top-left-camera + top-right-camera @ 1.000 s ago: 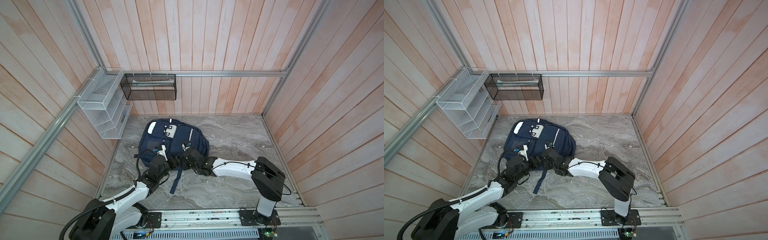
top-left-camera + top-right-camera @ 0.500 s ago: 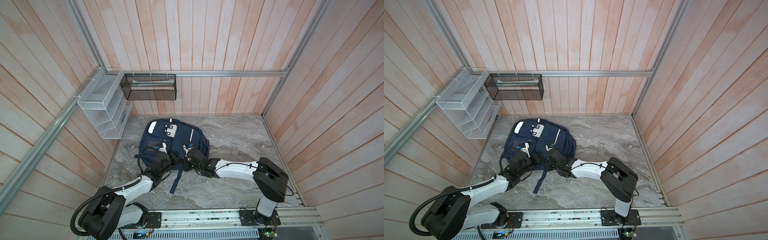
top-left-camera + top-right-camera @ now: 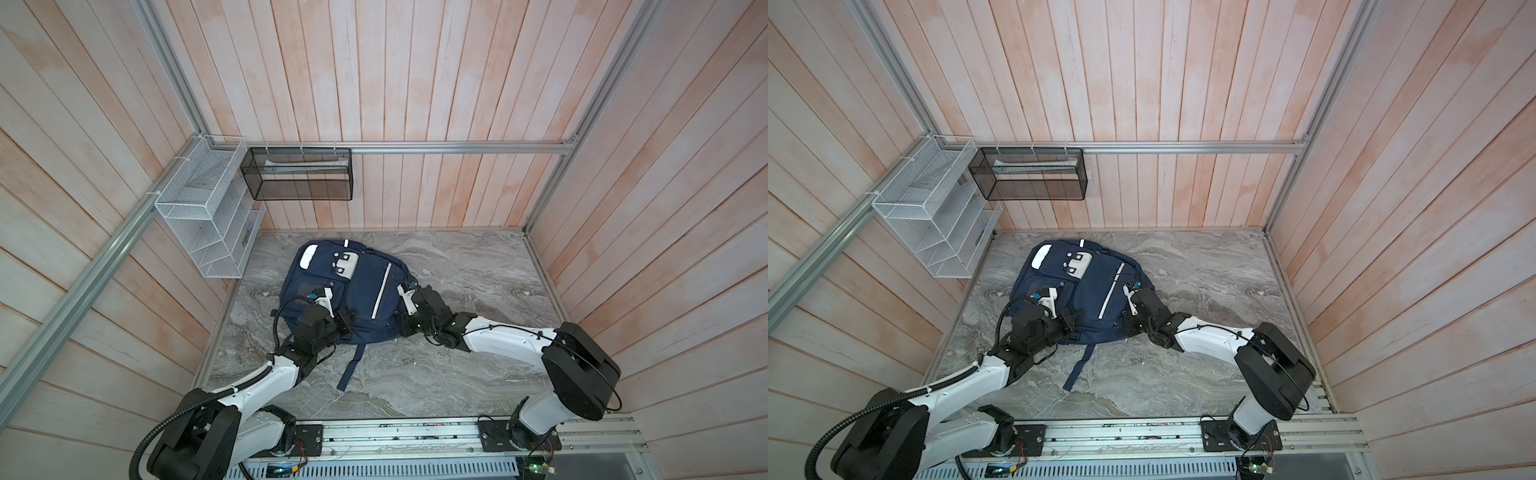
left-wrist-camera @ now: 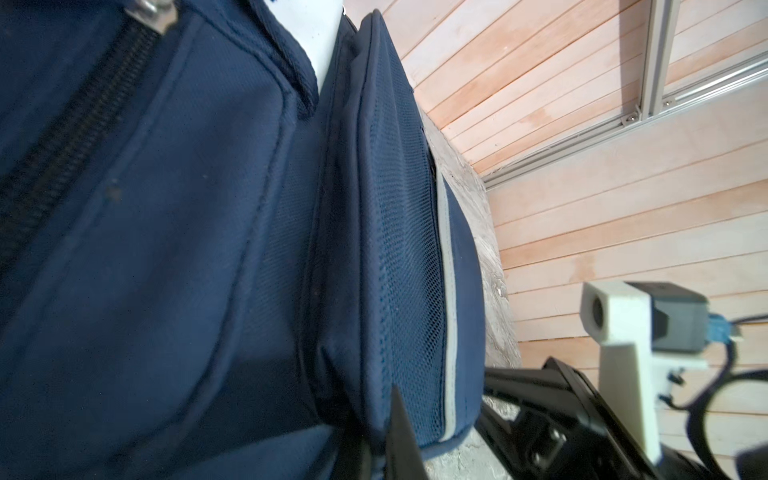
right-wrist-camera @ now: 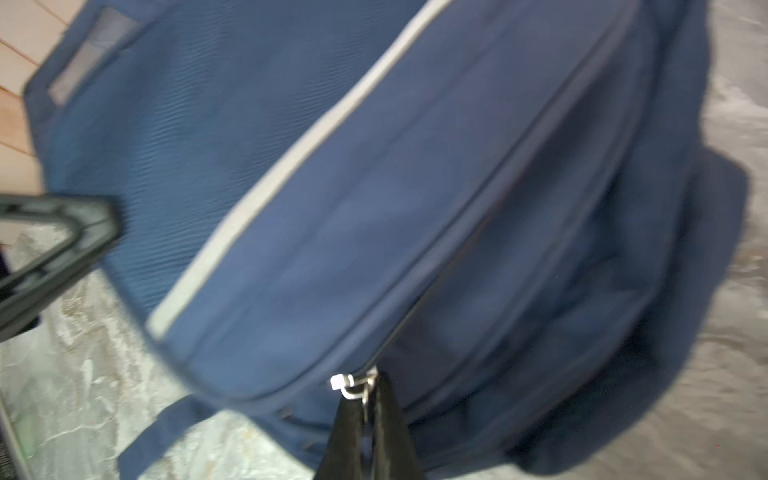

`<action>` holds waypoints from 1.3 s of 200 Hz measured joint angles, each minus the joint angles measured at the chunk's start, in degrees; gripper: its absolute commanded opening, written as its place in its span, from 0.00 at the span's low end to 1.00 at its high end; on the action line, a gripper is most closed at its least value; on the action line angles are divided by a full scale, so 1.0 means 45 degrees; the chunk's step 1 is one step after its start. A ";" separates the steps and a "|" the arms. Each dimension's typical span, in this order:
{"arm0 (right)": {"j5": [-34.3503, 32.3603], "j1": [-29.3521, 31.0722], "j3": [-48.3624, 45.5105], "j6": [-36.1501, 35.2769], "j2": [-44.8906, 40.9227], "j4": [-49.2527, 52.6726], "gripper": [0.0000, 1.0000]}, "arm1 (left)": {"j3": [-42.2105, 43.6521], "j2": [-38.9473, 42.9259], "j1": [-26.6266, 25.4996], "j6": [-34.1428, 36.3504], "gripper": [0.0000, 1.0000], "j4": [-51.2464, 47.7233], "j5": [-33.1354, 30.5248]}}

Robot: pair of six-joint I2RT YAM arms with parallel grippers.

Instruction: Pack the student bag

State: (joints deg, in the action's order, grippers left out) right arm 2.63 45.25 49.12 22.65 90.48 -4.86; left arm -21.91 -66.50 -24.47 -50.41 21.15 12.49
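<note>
Right gripper [image 5: 368, 399]: jaws closed on zipper pull [image 5: 357, 388] of student bag [image 5: 374, 208]. Left gripper [image 4: 382, 449]: jaws closed, pinching bag's near edge. Bag flat on marble table [image 3: 457, 374], stretching away beyond both grippers; strap [image 3: 351, 365] trails back between arms.

Right wrist view blurs the student bag [image 5: 374, 187] (fingers [image 5: 347, 440] cut off).
</note>
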 measured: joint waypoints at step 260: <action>-0.0826 0.3575 0.0607 0.2409 0.0413 0.0821 0.00 | 0.0578 0.0403 -0.1195 -0.0010 0.27 -0.1263 0.0651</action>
State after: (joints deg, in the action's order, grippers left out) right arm -1.08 61.34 51.86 33.50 92.33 -1.17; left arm -19.31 -64.69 -29.85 -50.46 15.46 15.42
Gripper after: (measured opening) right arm 0.062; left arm 0.485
